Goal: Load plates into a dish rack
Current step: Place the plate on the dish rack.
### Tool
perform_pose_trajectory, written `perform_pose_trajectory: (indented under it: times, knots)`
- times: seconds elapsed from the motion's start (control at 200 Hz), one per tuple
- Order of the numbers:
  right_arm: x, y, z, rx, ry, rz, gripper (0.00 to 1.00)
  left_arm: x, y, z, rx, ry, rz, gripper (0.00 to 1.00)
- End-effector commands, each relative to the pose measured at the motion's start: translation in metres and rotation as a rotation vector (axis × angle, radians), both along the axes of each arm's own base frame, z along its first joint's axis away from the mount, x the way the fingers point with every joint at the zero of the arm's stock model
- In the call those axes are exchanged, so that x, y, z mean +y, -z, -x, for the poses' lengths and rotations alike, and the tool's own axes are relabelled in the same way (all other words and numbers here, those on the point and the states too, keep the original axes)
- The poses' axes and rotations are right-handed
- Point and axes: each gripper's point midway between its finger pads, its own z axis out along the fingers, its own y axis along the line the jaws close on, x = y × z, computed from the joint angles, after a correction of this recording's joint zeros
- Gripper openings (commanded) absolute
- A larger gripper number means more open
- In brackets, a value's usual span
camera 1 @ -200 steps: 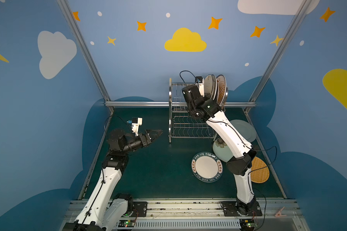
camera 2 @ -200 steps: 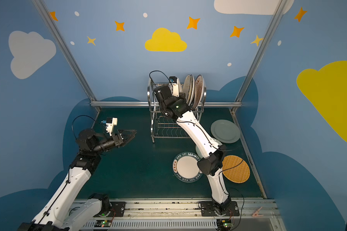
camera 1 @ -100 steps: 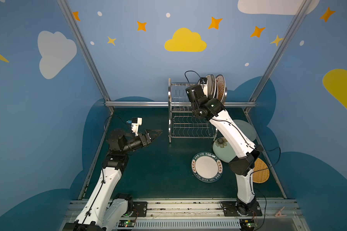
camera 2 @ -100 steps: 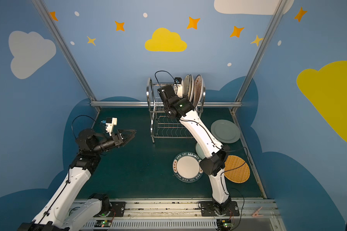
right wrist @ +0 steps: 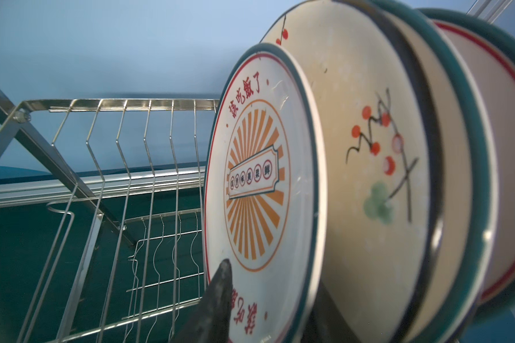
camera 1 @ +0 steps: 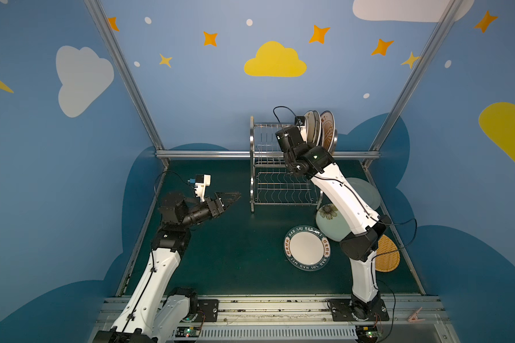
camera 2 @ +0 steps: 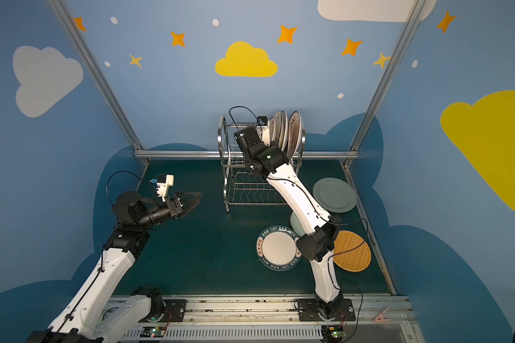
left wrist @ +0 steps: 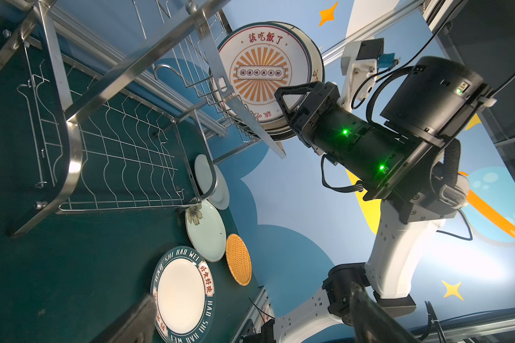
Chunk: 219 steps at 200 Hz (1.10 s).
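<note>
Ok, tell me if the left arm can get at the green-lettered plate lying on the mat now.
Probably yes. The left gripper hovers open over bare mat, and nothing stands between it and the green-lettered plate; only the right arm's elbow sits close beside it.

pale green flower plate (camera 1: 329, 225): part-hidden by right arm (camera 1: 342, 193) | woven plate (camera 1: 387, 264): likewise | rear racked plates (right wrist: 503, 148): blurred

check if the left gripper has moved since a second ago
No. The left gripper hangs open in the same spot, with the same gap to the dish rack end frame in both top views.
</note>
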Motion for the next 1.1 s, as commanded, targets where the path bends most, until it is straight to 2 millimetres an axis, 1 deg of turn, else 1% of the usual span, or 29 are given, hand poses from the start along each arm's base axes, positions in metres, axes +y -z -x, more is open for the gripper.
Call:
perform_pose_trajectory:
  times: [0.0,0.085,0.125,0.305,0.34,0.411,0.451,0.556,0.651,0.741,0.771,0.841,0.991,1.091]
  knots:
    - [-0.006,-0.025,0.011,-0.04,-0.019,-0.027,0.41,0.0,-0.004,0.001,-0.019,0.006,0.002,1.0]
    - [-0.005,-0.026,0.01,-0.041,-0.025,-0.022,0.42,0.0,-0.004,0.001,-0.02,0.007,0.002,1.0]
    - [-0.004,-0.026,0.01,-0.042,-0.027,-0.022,0.45,0.0,-0.004,0.001,-0.019,0.007,0.002,1.0]
    - [-0.001,-0.023,0.007,-0.028,-0.057,-0.009,0.46,0.0,-0.005,0.001,-0.022,0.006,0.002,1.0]
    - [0.0,-0.022,0.007,-0.024,-0.065,-0.004,0.5,0.0,-0.004,0.001,-0.021,0.006,0.002,1.0]
    - [0.002,-0.021,0.006,-0.017,-0.08,0.01,0.51,0.0,-0.005,0.001,-0.022,0.007,0.002,1.0]
    - [0.002,-0.021,0.006,-0.015,-0.085,0.018,0.55,0.0,-0.005,0.001,-0.023,0.007,0.002,1.0]
    - [0.007,-0.019,0.005,-0.008,-0.121,0.031,0.58,0.0,-0.005,0.002,-0.023,0.008,0.002,1.0]
    - [0.006,-0.018,0.005,-0.003,-0.126,0.036,0.58,0.0,-0.004,0.001,-0.022,0.007,0.002,1.0]
    - [0.004,-0.017,0.005,-0.003,-0.125,0.042,0.63,0.0,-0.005,0.002,-0.024,0.005,0.001,1.0]
    - [0.004,-0.017,0.006,-0.002,-0.125,0.045,0.67,0.0,-0.005,0.001,-0.022,0.006,0.001,1.0]
    - [0.003,-0.019,0.007,-0.004,-0.128,0.049,0.72,0.0,-0.004,0.001,-0.021,0.006,0.001,1.0]
    - [0.005,-0.027,0.011,-0.011,-0.16,0.036,0.79,0.001,-0.004,0.001,-0.022,0.004,0.0,1.0]
    - [0.005,-0.033,0.015,-0.018,-0.175,0.025,0.82,0.001,-0.005,0.001,-0.023,0.004,0.0,1.0]
